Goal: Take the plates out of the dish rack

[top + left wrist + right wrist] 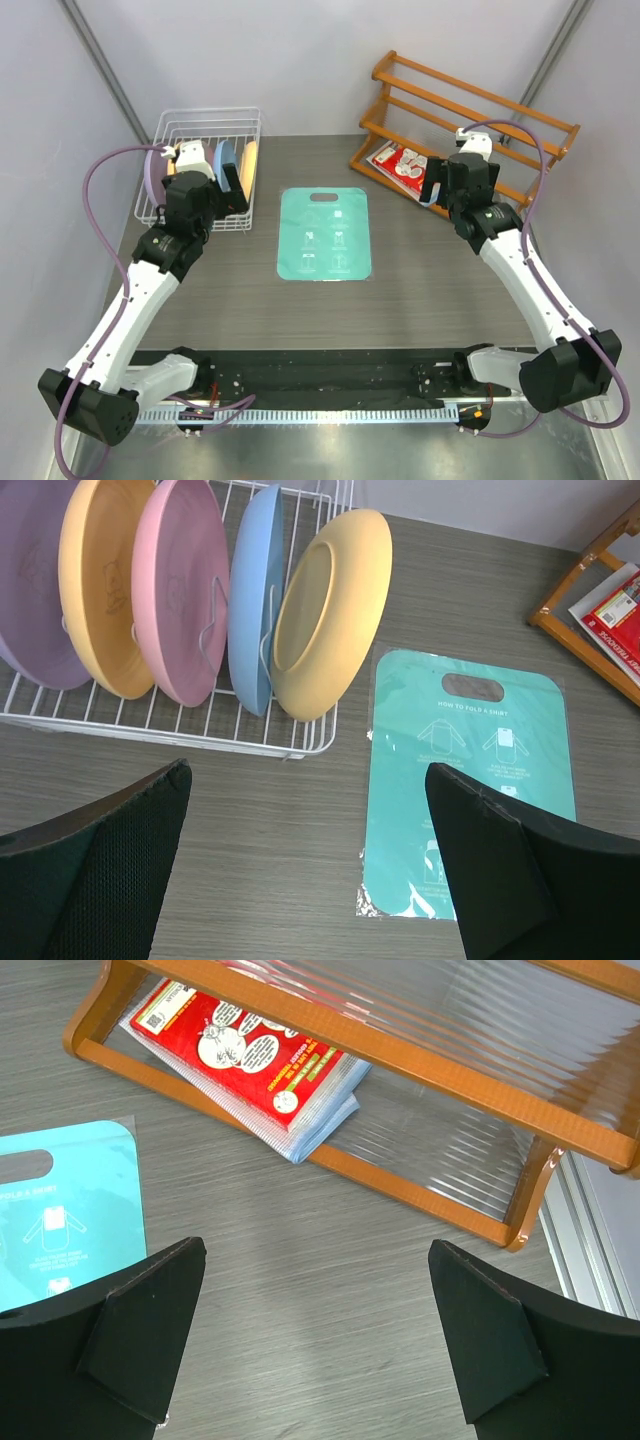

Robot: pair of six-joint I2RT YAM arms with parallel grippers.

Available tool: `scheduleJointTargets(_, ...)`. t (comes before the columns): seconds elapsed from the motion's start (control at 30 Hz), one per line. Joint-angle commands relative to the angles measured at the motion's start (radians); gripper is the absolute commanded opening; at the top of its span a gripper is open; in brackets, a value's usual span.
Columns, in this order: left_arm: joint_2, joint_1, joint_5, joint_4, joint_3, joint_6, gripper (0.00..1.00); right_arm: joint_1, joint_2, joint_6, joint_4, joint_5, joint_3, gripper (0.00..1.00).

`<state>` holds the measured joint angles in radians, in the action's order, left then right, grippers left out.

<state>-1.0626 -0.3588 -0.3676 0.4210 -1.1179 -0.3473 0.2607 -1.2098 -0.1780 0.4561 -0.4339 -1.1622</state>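
Note:
Several plates stand on edge in the white wire dish rack [150, 725]: lilac [30, 590], yellow-orange [100, 580], pink [180, 590], blue [250, 600] and another yellow-orange one [330, 610] nearest the rack's right end. In the top view the dish rack [205, 125] is at the back left, and parts of the plates show past my left arm. My left gripper [308, 780] is open and empty above the table, just in front of the rack. My right gripper [315, 1250] is open and empty above the table near the wooden rack.
A teal mat [323, 232] lies flat in the middle of the table, right of the dish rack. An orange-brown wooden slatted rack [470, 110] stands at the back right with a red packet [250, 1055] on its lowest shelf. Grey walls close in the back and sides.

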Motion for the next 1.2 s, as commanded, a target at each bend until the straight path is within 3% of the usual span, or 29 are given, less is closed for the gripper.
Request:
scheduleJointTargets(0.0, 0.013, -0.002, -0.005, -0.053, -0.026, 0.016, 1.0, 0.002, -0.008, 0.012, -0.039, -0.02, -0.013, 1.0)
scheduleJointTargets(0.3, 0.004, -0.002, 0.095, -0.142, 0.017, 0.117, 0.97, 0.002, -0.02, 0.017, -0.042, -0.022, -0.008, 1.0)
scheduleJointTargets(0.7, -0.327, -0.074, -0.152, -0.358, -0.045, 0.222, 0.88, 0.002, -0.014, 0.028, -0.042, -0.031, 0.001, 1.0)
scheduleJointTargets(0.9, -0.416, -0.092, -0.27, -0.462, -0.094, 0.306, 0.84, 0.0, -0.028, 0.025, -0.042, -0.029, 0.006, 1.0)
scheduleJointTargets(1.17, -0.551, -0.094, -0.318, -0.539, -0.126, 0.343, 0.74, 0.002, -0.048, 0.032, -0.04, -0.037, 0.002, 1.0)
